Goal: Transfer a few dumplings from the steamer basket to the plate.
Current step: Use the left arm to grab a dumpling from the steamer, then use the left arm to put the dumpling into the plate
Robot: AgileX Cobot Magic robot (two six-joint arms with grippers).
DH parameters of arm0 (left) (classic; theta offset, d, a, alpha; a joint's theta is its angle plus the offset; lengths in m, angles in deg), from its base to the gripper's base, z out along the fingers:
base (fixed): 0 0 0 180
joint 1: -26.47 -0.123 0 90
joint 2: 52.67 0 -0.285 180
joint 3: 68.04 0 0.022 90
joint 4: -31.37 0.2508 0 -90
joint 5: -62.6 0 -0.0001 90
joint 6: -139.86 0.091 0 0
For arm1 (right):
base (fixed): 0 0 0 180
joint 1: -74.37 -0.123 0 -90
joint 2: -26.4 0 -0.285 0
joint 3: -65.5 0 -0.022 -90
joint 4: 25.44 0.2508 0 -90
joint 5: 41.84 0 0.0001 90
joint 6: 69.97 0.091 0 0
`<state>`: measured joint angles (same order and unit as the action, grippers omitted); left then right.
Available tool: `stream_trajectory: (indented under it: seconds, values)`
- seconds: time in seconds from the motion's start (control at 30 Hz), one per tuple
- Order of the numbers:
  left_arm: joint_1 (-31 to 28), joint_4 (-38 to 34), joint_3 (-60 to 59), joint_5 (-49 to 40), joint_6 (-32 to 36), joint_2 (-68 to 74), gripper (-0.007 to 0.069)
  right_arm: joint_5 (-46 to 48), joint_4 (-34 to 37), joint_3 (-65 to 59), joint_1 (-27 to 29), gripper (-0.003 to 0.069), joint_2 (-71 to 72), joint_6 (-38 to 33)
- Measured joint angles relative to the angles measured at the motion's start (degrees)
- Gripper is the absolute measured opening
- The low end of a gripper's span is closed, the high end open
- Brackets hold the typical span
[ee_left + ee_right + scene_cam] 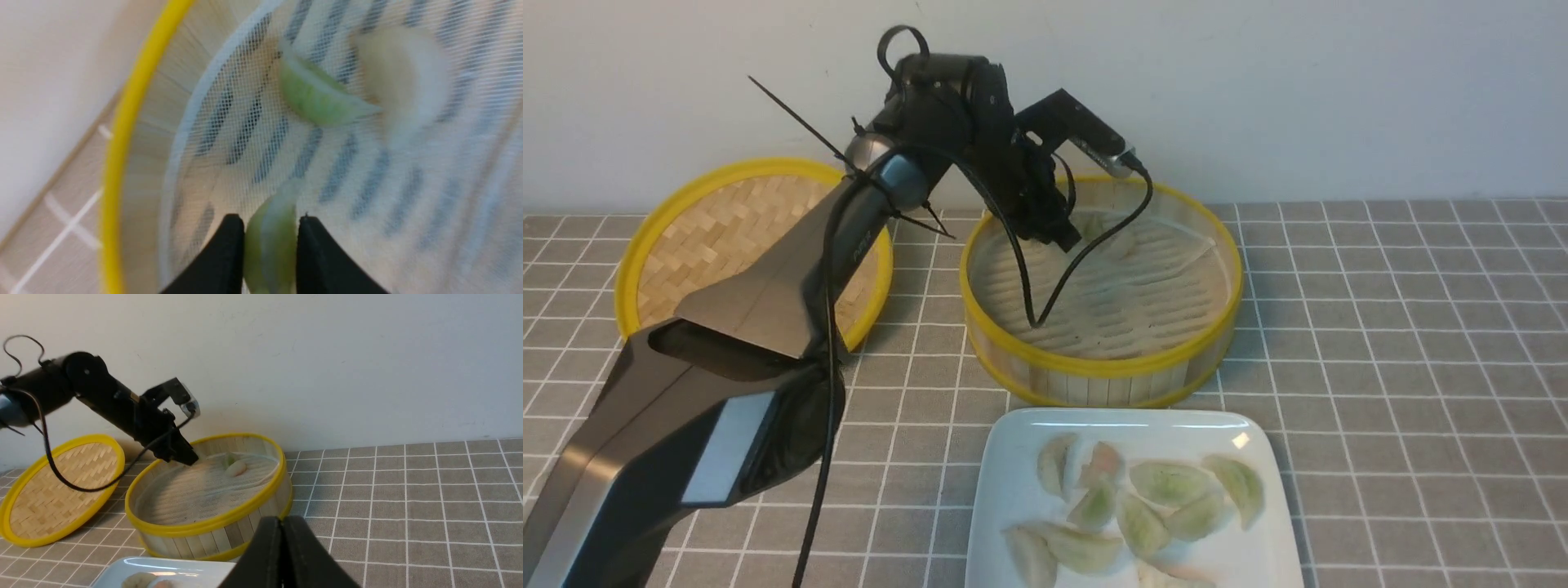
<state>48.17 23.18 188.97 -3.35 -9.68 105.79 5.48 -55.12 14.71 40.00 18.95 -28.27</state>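
Note:
The steamer basket [1104,365] stands mid-table, and my left gripper [1068,238] reaches down into its far left side. In the left wrist view the left gripper [269,220] is shut on a pale green dumpling [270,249], pinched edgewise between both black fingers just above the mesh liner. Another green dumpling [314,100] and a whitish one [402,69] lie on the liner beyond it. The white plate [1011,490] sits in front of the basket with several dumplings [1168,483] on it. My right gripper [281,523] is shut and empty, hovering near the plate's corner [163,568].
The flat woven lid [737,237] with its yellow rim leans at the back left beside the basket. A black cable [1054,294] from the left wrist dangles in the air. A white wall closes off the back. Grey checked cloth covers the table.

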Motion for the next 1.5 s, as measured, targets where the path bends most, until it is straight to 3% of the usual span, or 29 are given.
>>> stream_trajectory:
  seconds: [0.27, 0.47, 0.63, 0.83, 1.07, 1.5]
  values:
    - [0.0, -1.0, 0.1, -5.4, -1.8, -9.0, 0.0142, -1.1, 0.1, 0.0, 0.0, -0.0015, 0.0, 0.0]
    - [0.0, -2.9, -0.9, -5.9, -12.8, -15.4, 0.0142, -2.6, 0.9, 0.0, 0.0, -0.0015, 0.0, 0.0]
    - [1.1, -3.1, -14.6, -5.8, -16.8, -28.3, 0.0142, -2.7, 2.3, 0.0, 0.0, -0.0015, 0.0, 0.0]
    - [4.9, -4.1, -41.2, -5.8, -16.9, -43.8, 0.0142, -2.6, 3.0, 0.0, 0.0, -0.0015, 0.0, -0.1]
    - [10.4, -6.6, -60.7, -5.6, -16.5, -47.8, 0.0142, -2.6, 2.8, 0.0, 0.0, -0.0015, 0.0, -0.2]
    - [17.7, -11.6, -65.3, -4.1, -15.4, -39.7, 0.0142, -2.6, 1.7, 0.0, 0.0, -0.0015, 0.0, -0.3]
